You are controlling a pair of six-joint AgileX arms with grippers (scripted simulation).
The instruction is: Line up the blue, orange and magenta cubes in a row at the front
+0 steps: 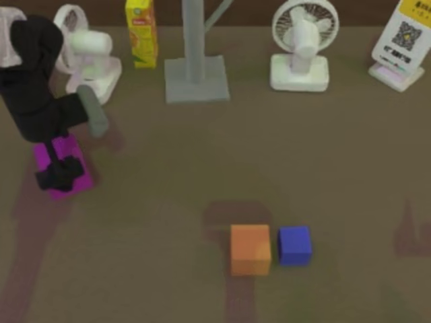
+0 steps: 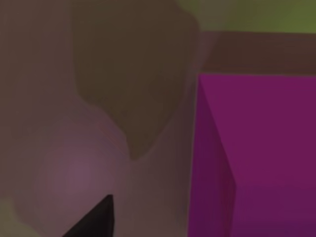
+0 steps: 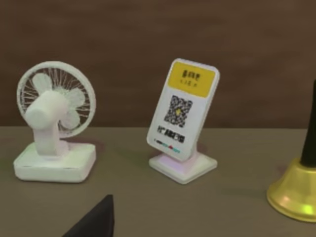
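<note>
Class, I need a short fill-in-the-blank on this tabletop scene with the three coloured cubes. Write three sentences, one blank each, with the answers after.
1. The orange cube sits directly beside the ____ cube at the front of the table.
2. The left gripper is over the ____ cube.
3. The yellow juice carton stands at the ____ of the table.

Missing words: blue; magenta; back

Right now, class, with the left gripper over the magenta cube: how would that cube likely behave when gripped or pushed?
The magenta cube looks rigid with flat faces, so it should probably slide rather than roll. Being as wide as it is tall, it seems unlikely to tip. Its matte sides likely give the left gripper fair purchase, though it is the largest cube and needs a wide opening.
</note>
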